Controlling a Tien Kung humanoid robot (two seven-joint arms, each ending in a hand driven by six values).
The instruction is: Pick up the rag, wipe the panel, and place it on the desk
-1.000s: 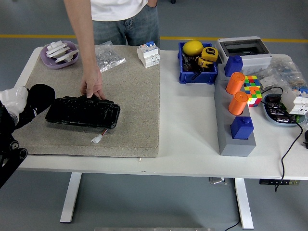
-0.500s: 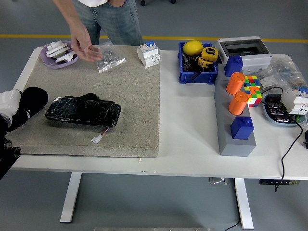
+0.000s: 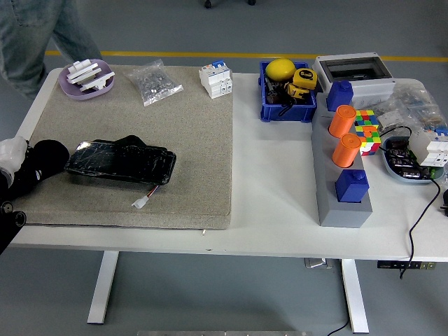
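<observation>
Person clears out, panel left to the robot!
The person has stepped off far-left; the black panel lies on the mat, and the left robot hand is beside it.

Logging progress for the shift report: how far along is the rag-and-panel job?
Little looks done. The left hand sits at the black panel's left end on the beige mat; its fingers are hard to read. A dark bundle, possibly the rag, lies by the panel's far edge. No wiping contact is visible, so pickup, wiping and placing remain.
</observation>
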